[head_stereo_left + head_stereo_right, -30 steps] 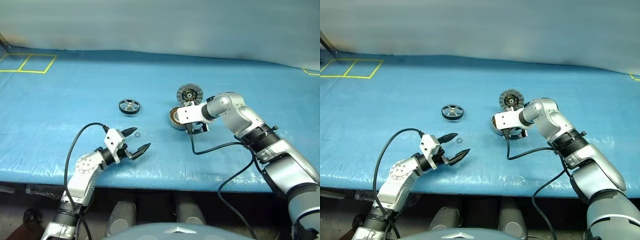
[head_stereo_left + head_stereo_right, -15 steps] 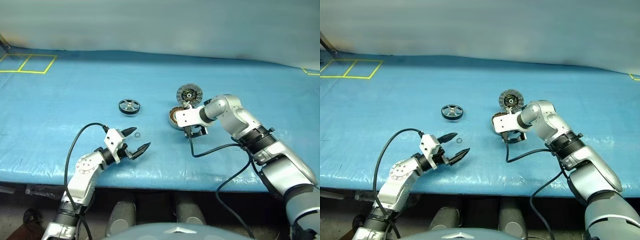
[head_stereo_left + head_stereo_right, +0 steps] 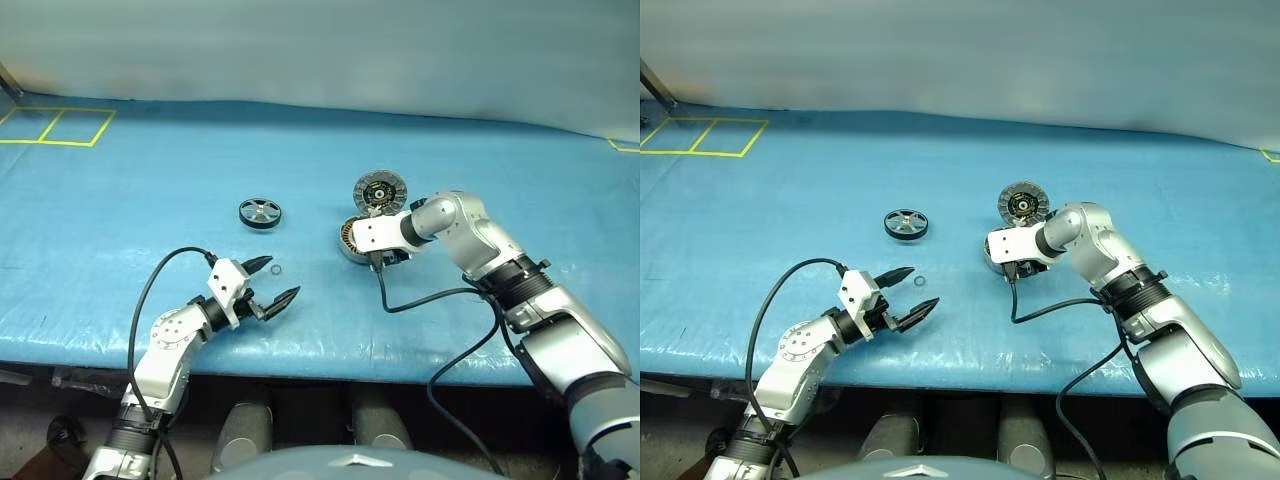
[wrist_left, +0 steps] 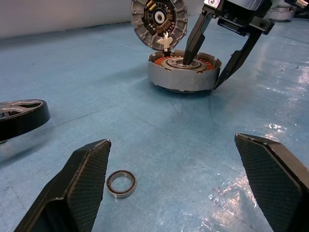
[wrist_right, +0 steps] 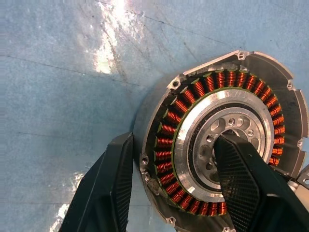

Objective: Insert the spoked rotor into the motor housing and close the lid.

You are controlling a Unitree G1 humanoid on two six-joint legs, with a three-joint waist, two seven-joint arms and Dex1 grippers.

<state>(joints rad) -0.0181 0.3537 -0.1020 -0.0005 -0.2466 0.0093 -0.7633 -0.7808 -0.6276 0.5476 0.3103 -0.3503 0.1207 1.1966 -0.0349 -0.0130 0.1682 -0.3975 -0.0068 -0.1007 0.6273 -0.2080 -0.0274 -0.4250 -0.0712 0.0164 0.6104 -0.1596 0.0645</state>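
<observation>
At centre frame the right gripper (image 5: 171,186) straddles the housing (image 3: 352,240) wall, half-closed, and pinches it to drag the housing; the rotor (image 3: 259,212) lies left, the left gripper (image 3: 272,281) spread and idle.

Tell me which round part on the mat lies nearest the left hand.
The tiny metal ring, lying flat just ahead of the left hand. The spoked rotor and motor housing sit farther off.
</observation>
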